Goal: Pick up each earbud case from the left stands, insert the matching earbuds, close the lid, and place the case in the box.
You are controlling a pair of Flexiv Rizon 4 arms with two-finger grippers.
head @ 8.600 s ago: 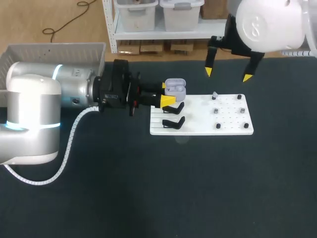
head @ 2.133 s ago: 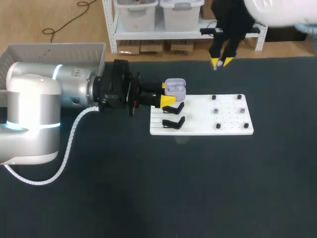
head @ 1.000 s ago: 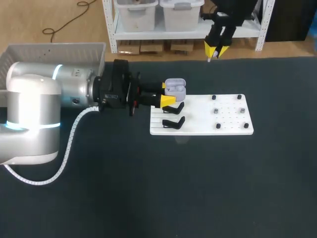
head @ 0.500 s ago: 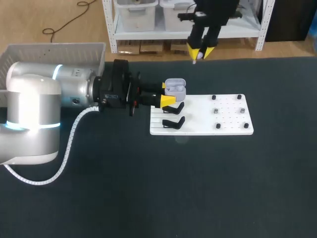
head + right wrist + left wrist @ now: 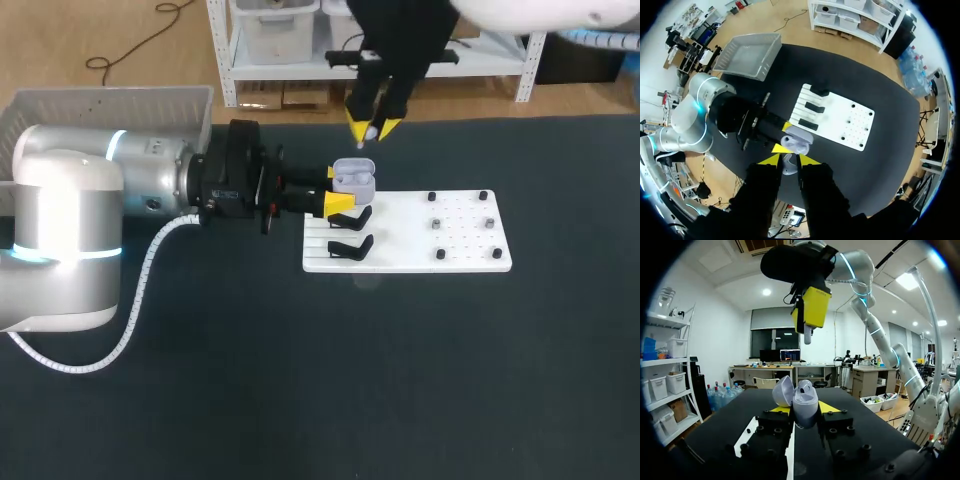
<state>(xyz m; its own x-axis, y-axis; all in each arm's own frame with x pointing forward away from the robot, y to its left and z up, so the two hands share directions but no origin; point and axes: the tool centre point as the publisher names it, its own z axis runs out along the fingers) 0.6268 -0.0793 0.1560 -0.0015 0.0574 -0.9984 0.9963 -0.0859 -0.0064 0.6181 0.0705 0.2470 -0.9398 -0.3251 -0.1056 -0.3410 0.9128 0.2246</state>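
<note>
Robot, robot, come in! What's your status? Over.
Left gripper shut on open earbud case. Right gripper shut on earbud, above the case. Nothing in between.

**Dark table, one white board**

The table (image 5: 400, 380) has a dark, matte, near-black top. A white rectangular board (image 5: 470, 262) lies flat on it, right of the middle and toward the far side. Its long edges run parallel to the table's far edge. The board's left part is ribbed with grooves and carries black stands (image 5: 350, 246). Its right part has a grid of small holes, with a few small dark pieces (image 5: 440, 254) standing in them. A grey box (image 5: 150, 105) sits at the far left corner; whether it rests on the table or just past its edge cannot be told.
</note>
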